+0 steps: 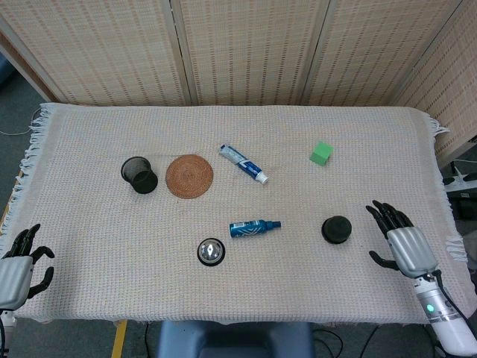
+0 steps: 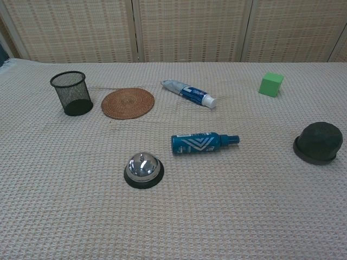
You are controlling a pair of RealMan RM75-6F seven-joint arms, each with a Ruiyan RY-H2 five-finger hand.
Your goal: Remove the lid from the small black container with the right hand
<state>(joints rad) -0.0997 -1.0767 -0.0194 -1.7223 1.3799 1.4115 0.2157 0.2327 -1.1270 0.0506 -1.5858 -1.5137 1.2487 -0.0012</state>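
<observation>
Lying left of right hand [image 1: 400,242] fingers, apart: black container [image 1: 337,229].

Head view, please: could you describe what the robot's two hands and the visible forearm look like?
Each hand, the right hand and the left hand, has a silver-grey back and black fingers. Below the right one, a white wrist section carries a small green light, with a thin dark cable beside it. The left is partly cut off by the frame.

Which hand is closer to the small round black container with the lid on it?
The right hand is nearer: it sits open just right of the small round black container, not touching it. The left hand is far off at the table's opposite near corner.
</observation>
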